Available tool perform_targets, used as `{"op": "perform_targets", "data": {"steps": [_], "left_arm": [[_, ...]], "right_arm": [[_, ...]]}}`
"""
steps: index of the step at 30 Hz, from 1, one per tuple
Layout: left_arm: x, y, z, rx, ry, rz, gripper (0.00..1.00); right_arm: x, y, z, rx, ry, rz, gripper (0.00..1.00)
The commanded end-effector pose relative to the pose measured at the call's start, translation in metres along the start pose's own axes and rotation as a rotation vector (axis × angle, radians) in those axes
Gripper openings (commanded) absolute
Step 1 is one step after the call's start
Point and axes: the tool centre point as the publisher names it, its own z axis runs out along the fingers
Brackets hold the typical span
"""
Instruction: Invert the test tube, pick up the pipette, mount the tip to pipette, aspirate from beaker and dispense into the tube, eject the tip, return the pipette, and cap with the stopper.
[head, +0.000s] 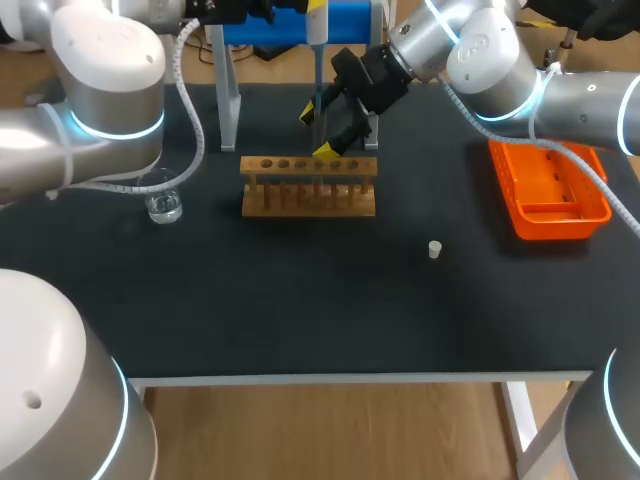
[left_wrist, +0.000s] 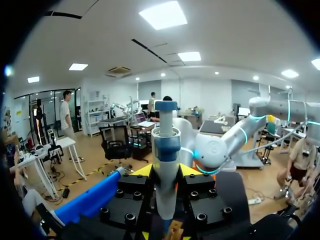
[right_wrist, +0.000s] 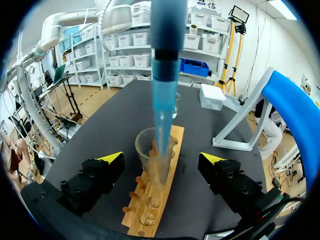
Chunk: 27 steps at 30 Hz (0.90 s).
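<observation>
My left gripper (left_wrist: 166, 172) is shut on the blue-and-white pipette (left_wrist: 166, 150), which it holds upright. In the head view the pipette (head: 317, 60) hangs over the wooden rack (head: 308, 186). Its blue tip (right_wrist: 162, 107) reaches down into the mouth of a clear test tube (right_wrist: 150, 165) standing upright in the rack (right_wrist: 150, 210). My right gripper (right_wrist: 161, 158) is open, with one finger on each side of the tube and neither touching it. From above, the right gripper (head: 318, 133) sits at the rack's back edge. The beaker (head: 163, 206) stands to the left of the rack. A small white stopper (head: 435, 249) lies to the right of it.
The blue pipette stand (head: 300, 22) with white legs (head: 229, 100) stands behind the rack, close to both grippers. An orange tray (head: 548, 190) sits at the right. The black mat (head: 300, 300) lies bare in front of the rack.
</observation>
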Motion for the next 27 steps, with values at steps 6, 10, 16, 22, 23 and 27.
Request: {"op": "perform_targets", "data": {"steps": [6, 10, 16, 22, 23, 27], "left_arm": [[-0.004, 0.005, 0.004, 0.008, 0.002, -0.003, 0.00], [-0.005, 0.007, 0.004, 0.008, 0.002, -0.009, 0.00], [-0.006, 0.011, 0.005, -0.001, 0.004, -0.021, 0.00], [-0.007, 0.015, 0.006, -0.006, 0.004, -0.030, 0.00], [-0.007, 0.016, 0.006, -0.006, 0.003, -0.032, 0.00], [-0.007, 0.018, 0.006, -0.010, 0.003, -0.039, 0.00]], "right_arm": [[0.000, 0.001, -0.001, 0.004, 0.001, 0.001, 1.00], [0.000, 0.001, -0.001, 0.004, 0.001, 0.001, 1.00], [0.000, 0.001, -0.001, 0.004, 0.001, 0.001, 1.00], [0.000, 0.001, -0.001, 0.004, 0.001, 0.001, 1.00], [0.000, 0.001, -0.001, 0.004, 0.001, 0.001, 1.00], [0.000, 0.001, -0.001, 0.004, 0.001, 0.001, 1.00]]}}
